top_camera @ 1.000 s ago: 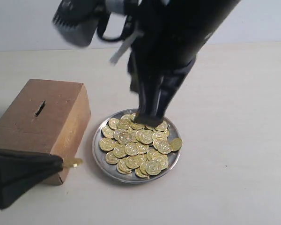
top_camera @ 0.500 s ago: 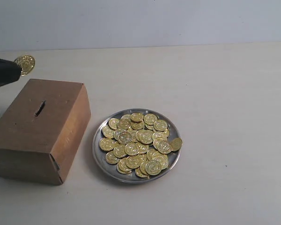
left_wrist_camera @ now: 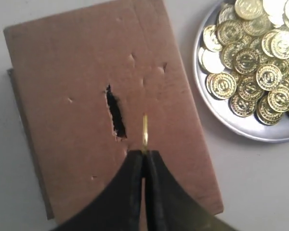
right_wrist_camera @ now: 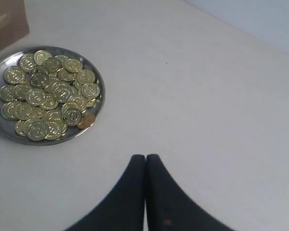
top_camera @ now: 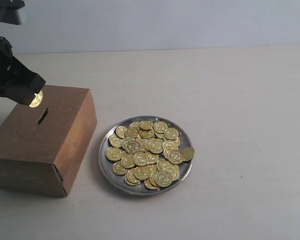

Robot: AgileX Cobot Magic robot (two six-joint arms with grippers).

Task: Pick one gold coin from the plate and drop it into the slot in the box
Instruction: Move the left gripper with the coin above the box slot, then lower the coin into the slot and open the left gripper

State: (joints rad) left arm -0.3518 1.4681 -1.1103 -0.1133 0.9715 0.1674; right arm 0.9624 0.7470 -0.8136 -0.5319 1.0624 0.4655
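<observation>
While the left gripper [left_wrist_camera: 143,154] pinches a gold coin [left_wrist_camera: 145,132] edge-on over the box [left_wrist_camera: 62,72], just beside its slot [left_wrist_camera: 115,115], the right gripper [right_wrist_camera: 145,158] (fingers together, empty) hangs well away from the box.

Brown box [top_camera: 45,135], gold coins [top_camera: 147,152], silver-grey plate [top_camera: 104,160].

gold coin [left_wrist_camera: 145,132] edge-on beside slot [left_wrist_camera: 115,113]
</observation>
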